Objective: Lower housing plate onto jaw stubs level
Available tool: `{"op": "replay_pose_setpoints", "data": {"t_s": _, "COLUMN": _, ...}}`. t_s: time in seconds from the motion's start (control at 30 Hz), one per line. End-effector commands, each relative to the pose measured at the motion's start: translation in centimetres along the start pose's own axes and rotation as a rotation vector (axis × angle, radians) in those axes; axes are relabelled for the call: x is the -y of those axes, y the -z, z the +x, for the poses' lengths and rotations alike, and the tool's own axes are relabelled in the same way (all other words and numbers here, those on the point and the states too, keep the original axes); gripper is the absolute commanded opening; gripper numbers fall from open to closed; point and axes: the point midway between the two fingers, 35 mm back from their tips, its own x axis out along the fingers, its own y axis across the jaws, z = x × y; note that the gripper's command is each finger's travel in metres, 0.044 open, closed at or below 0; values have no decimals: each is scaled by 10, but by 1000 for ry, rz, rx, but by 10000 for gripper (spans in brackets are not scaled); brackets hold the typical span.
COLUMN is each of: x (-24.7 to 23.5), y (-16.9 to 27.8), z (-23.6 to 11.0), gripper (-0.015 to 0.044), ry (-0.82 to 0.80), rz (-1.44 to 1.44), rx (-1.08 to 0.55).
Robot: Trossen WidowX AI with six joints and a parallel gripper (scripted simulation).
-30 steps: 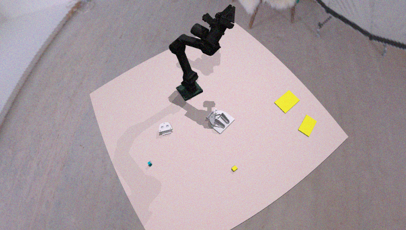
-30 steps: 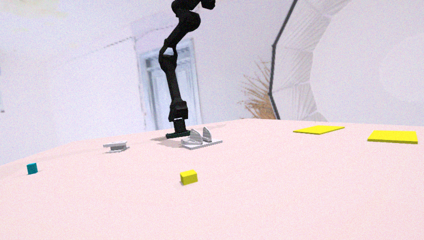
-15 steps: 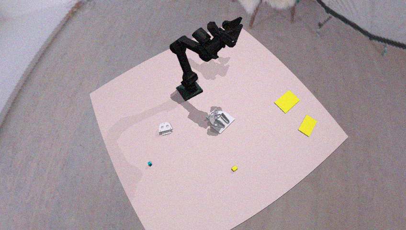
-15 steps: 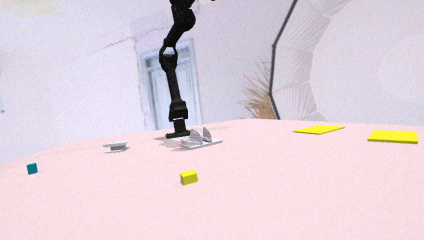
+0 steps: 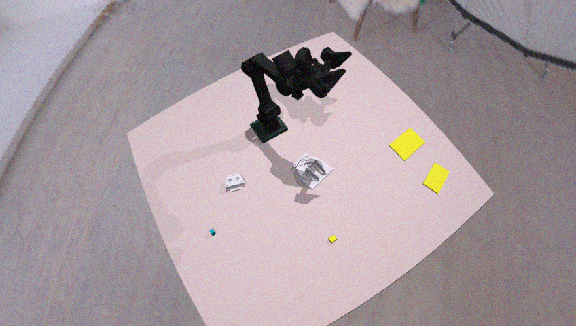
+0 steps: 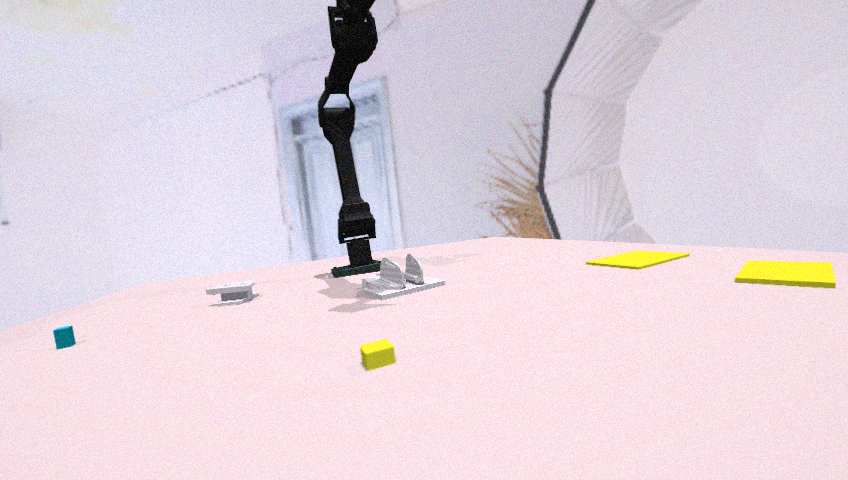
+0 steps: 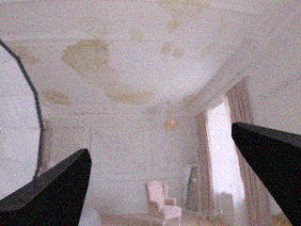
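Observation:
The white housing plate (image 5: pixel 234 182) (image 6: pixel 230 287), with two round holes, lies raised on a small support on the left part of the table. The white base plate (image 5: pixel 322 175) (image 6: pixel 432 284) lies apart from it, in front of the arm's foot. Two grey jaws (image 5: pixel 310 174) (image 6: pixel 391 274) stand side by side on it, with no housing plate over their stubs. My gripper (image 5: pixel 348 62) (image 7: pixel 161 142) is open and empty, high above the back of the table, far from both plates, pointing away from them. Its fingers are out of view in the exterior view.
A teal cube (image 5: pixel 212 232) (image 6: pixel 64 337) lies at the front left. A small yellow block (image 5: pixel 332 238) (image 6: pixel 377 355) lies in front of the base plate. Two flat yellow pads (image 5: pixel 407 144) (image 6: pixel 637 259) lie on the right. The arm's foot (image 5: pixel 269 129) (image 6: pixel 355 269) stands behind the base plate.

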Motion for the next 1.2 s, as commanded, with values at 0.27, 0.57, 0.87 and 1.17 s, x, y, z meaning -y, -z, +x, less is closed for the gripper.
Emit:
{"op": "replay_pose_setpoints", "data": {"t_s": 0.27, "x": 62, "y": 44, "z": -29, "gripper": 440, "ry": 200, "rz": -33, "rx": -192}}
{"op": "replay_pose_setpoints", "data": {"t_s": 0.57, "x": 107, "y": 75, "z": -63, "gripper": 440, "ry": 354, "rz": -53, "rx": -350}}
{"op": "replay_pose_setpoints", "data": {"t_s": 0.87, "x": 148, "y": 102, "z": -108, "gripper": 440, "ry": 506, "rz": -67, "rx": -510}}
{"op": "replay_pose_setpoints", "data": {"t_s": 1.17, "x": 177, "y": 120, "z": -151, "gripper": 440, "ry": 625, "rz": -80, "rx": -640}}
